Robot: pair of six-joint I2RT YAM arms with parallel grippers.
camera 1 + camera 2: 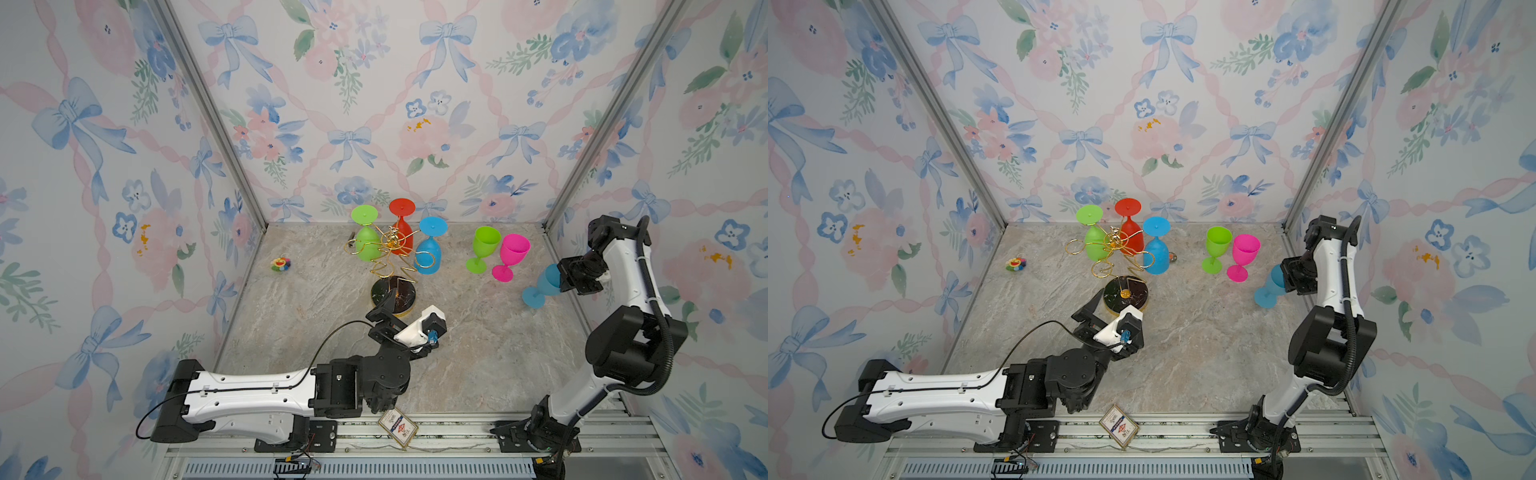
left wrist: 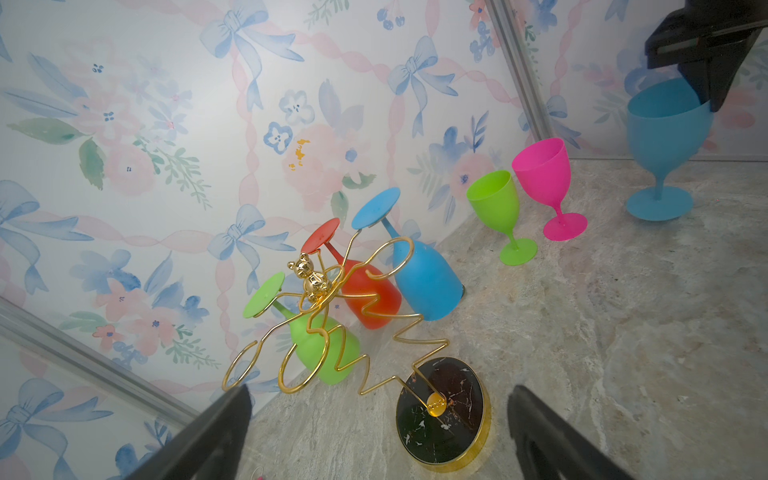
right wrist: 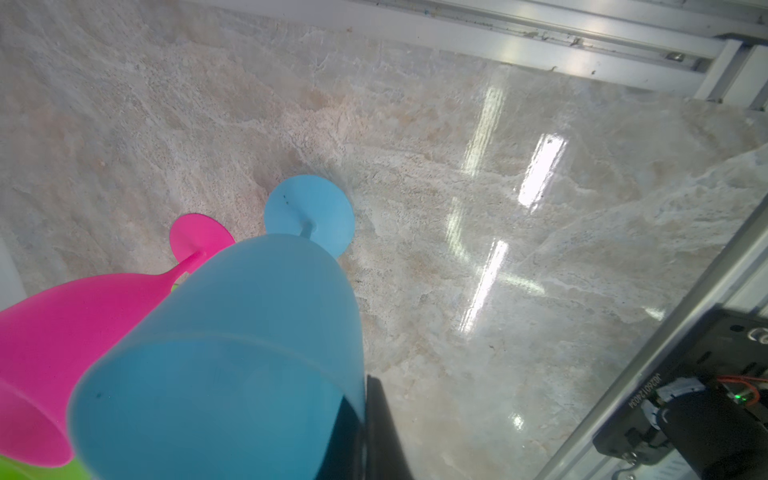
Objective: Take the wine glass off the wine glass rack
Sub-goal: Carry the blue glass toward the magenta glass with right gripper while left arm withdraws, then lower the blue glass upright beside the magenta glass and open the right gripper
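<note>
The gold wire wine glass rack (image 1: 392,266) (image 1: 1126,293) (image 2: 441,409) stands mid-table on its round black base. Three wine glasses hang upside down from its arms: green (image 1: 368,243), red (image 1: 402,232) and blue (image 1: 428,253). My left gripper (image 1: 405,309) (image 2: 380,399) is open just in front of the base, nothing between its fingers. At the right, my right gripper (image 1: 561,276) (image 3: 361,419) is shut on the rim of a light blue wine glass (image 1: 544,284) (image 2: 665,124) (image 3: 249,332). That glass is upright, off the rack, its foot down at the tabletop.
A green glass (image 1: 482,247) and a pink glass (image 1: 513,253) stand upright between the rack and the held glass. A small colourful toy (image 1: 280,264) lies near the left wall. A card (image 1: 397,428) rests on the front rail. Walls close in on three sides.
</note>
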